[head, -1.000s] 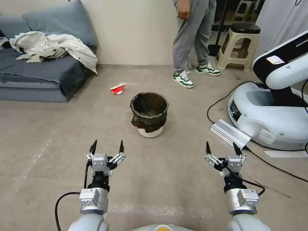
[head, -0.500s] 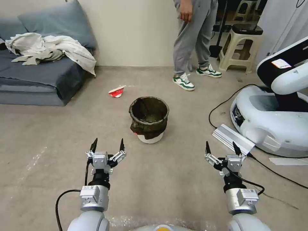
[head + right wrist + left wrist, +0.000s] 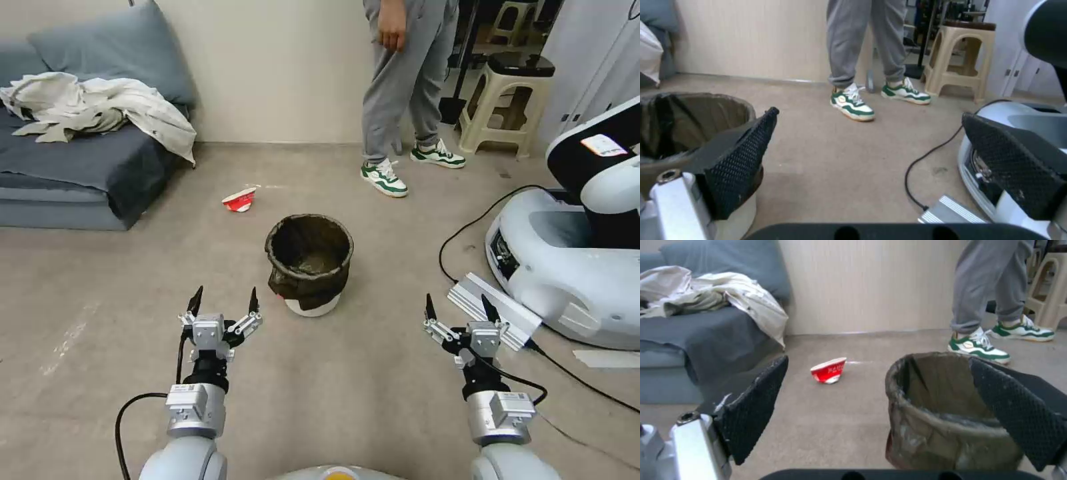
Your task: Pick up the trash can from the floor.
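While both hands [image 3: 223,300] [image 3: 460,305] gape empty, bag-lined trash can [image 3: 309,263] stands, seemingly upright.

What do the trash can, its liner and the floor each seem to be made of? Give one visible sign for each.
Trash can: probably smooth white plastic, with an even, slightly glossy base.
Liner: thin dark plastic film, judging by its crinkles and sheen, folded over the rim.
Floor: looks like matte grey-beige concrete, flat with faint whitish scuffs; a coating cannot be ruled out.

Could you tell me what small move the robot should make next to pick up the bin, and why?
Probably reach the open left gripper forward toward the rim of the small white bag-lined trash can: it stands upright on the grey floor, ahead of both grippers, untouched.
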